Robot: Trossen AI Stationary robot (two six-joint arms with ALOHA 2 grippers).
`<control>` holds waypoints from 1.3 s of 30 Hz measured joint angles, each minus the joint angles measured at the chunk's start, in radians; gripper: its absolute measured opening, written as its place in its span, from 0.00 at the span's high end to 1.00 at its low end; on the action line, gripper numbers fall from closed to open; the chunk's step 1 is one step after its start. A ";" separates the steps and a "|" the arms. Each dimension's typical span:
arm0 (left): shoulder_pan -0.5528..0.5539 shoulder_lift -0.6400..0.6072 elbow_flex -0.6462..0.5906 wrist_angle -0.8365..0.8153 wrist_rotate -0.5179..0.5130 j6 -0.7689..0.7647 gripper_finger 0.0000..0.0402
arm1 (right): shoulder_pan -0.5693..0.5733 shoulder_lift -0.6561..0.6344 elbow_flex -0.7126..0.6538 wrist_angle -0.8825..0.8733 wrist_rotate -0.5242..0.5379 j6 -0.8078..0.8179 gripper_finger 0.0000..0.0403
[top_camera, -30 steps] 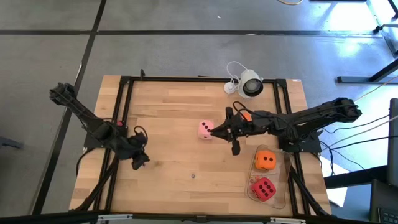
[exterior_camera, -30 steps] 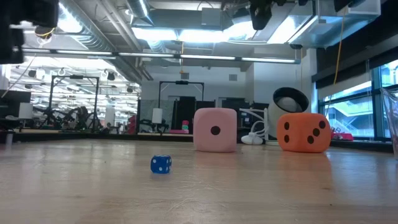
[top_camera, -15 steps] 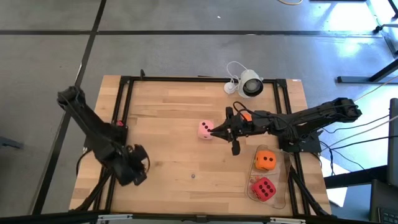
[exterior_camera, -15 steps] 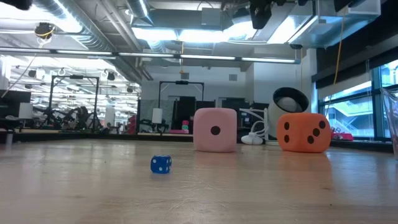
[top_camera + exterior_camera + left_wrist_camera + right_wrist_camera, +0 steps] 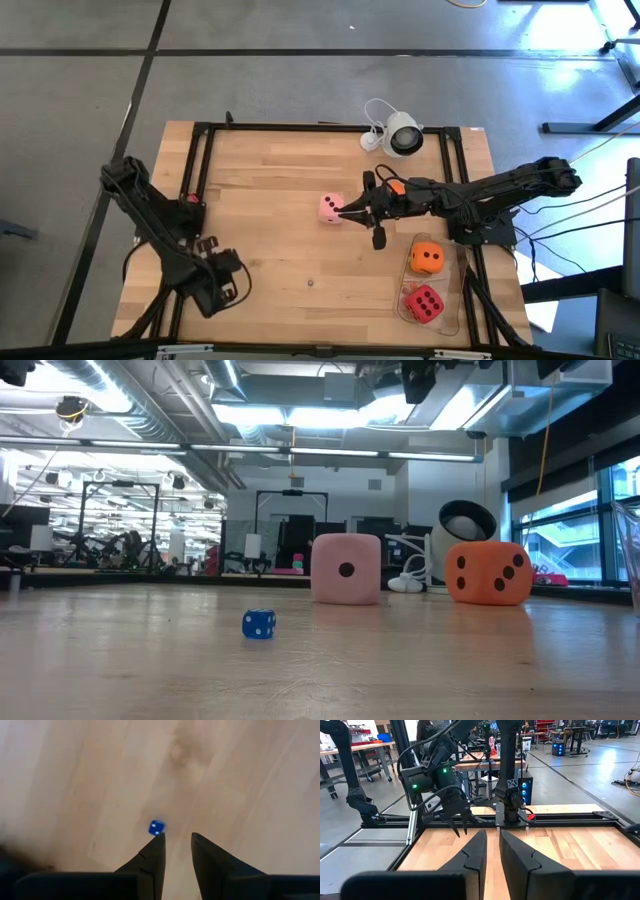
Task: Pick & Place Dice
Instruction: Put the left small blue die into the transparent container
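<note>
Desk (image 5: 270,170) of pale wood, left to right: the left hand (image 5: 222,278) hangs over the near-left part, fingers slightly parted and empty, well left of the pink die (image 5: 331,208). A small blue die (image 5: 310,282) lies nearer the front than the pink one. The right hand (image 5: 355,209), fingers a narrow gap apart, holding nothing, sits just right of the pink die. Farther right lie two orange dice (image 5: 427,258) and the red die (image 5: 424,303).

Overhead, table-level, two wrist cameras
</note>
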 joint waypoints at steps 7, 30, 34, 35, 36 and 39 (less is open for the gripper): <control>0.002 -0.055 -0.013 -0.035 -0.049 0.039 0.65 | 0.000 0.000 0.000 0.000 0.000 0.000 0.86; -0.011 -0.265 -0.329 0.354 -0.003 0.050 0.57 | 0.000 0.000 0.000 0.005 0.000 0.008 0.86; -0.011 -0.265 -0.329 0.394 -0.041 0.056 0.59 | 0.000 0.000 0.000 0.005 0.000 0.008 0.86; -0.011 -0.265 -0.329 0.403 -0.055 0.052 0.59 | 0.000 0.000 0.000 0.005 0.000 0.008 0.86; -0.009 -0.265 -0.329 0.410 -0.063 0.043 0.59 | 0.000 0.000 0.000 0.005 0.000 0.008 0.86; -0.003 -0.265 -0.329 0.411 -0.057 0.038 0.59 | 0.000 0.000 0.000 0.005 0.000 0.008 0.86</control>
